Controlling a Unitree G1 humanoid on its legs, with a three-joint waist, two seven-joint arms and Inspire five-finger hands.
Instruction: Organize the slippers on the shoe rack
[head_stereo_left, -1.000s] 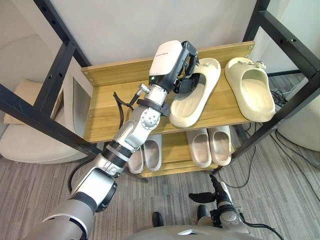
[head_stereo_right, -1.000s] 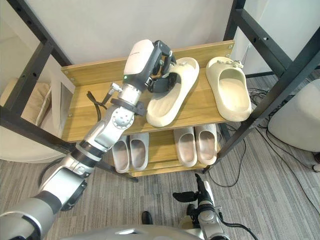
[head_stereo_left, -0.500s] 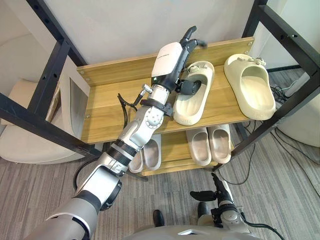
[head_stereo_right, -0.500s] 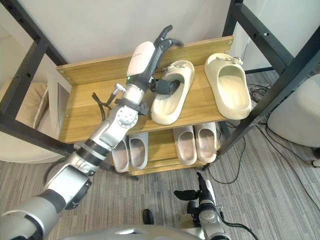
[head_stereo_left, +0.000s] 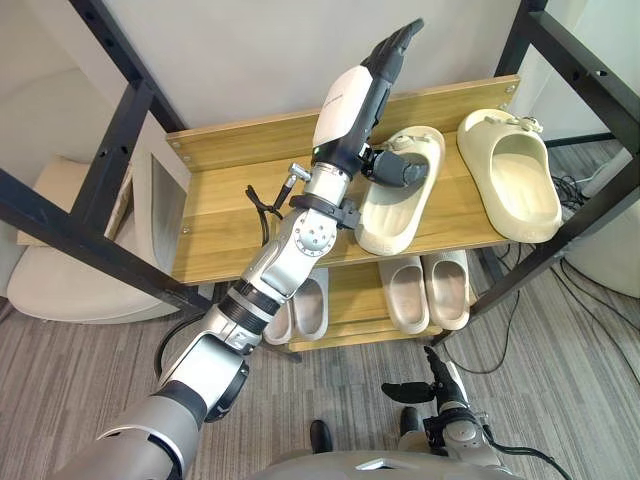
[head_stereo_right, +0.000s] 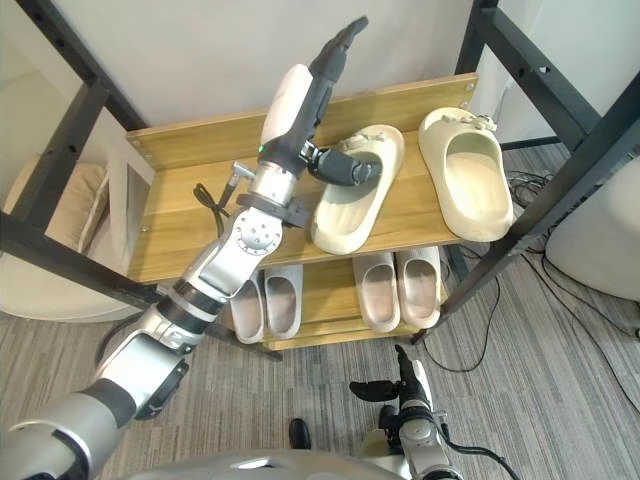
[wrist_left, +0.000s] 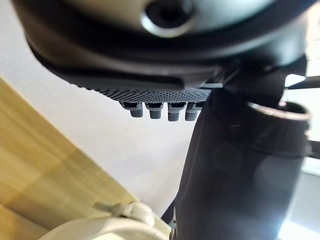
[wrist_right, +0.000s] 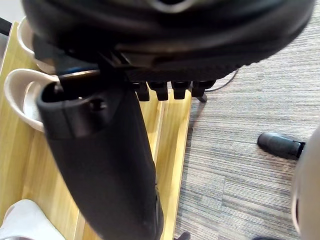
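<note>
On the top shelf (head_stereo_left: 225, 215), an angled slipper (head_stereo_left: 395, 215) lies heel at the front edge, second slipper (head_stereo_left: 520, 180) by the right post, bare wood to the left. Left hand (head_stereo_left: 352, 100) raised, fingers (head_stereo_left: 395, 45) straight and together, thumb (head_stereo_left: 397, 170) over the angled slipper, gripping nothing. Right hand (head_stereo_left: 425, 390) low, relaxed.

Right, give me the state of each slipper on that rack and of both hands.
left hand: open, fingers straight, raised over the wooden top shelf
near cream moulded slipper: sole down on the top shelf, askew
far cream moulded slipper: sole down at the shelf's right end, apart from the other
grey slipper pair: side by side on the lower shelf
beige slipper pair: same shelf, side by side
right hand: low over the floor
</note>
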